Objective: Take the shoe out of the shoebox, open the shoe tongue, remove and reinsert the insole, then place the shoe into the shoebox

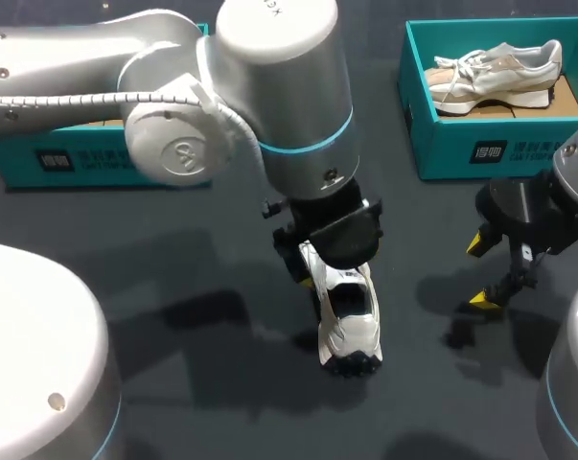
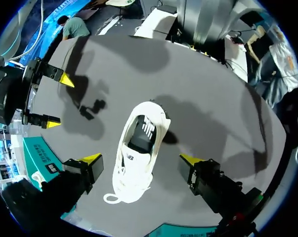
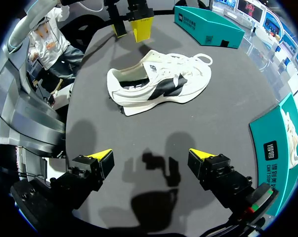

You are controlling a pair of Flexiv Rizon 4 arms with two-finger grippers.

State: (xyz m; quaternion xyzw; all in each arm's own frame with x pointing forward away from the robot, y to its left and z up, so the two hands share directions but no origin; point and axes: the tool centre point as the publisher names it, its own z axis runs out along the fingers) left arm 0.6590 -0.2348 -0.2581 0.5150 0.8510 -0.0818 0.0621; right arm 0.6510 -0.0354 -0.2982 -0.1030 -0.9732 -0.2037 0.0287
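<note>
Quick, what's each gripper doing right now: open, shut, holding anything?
Left gripper: open, over the white shoe, fingers clear of it.
Right gripper: open, holding nothing.

Right gripper (image 3: pixel 149 156): fingers spread wide, nothing between them, over the dark table (image 3: pixel 97 123).
White shoe (image 3: pixel 161 84), black side marking: upright on its sole, ahead of the gripper.
Left gripper (image 3: pixel 130 28): over the shoe.
Teal shoebox (image 3: pixel 208 25): farther ahead.
Second teal shoebox (image 3: pixel 277 148): beside the gripper, a pale shoe (image 3: pixel 292 133) inside.
</note>
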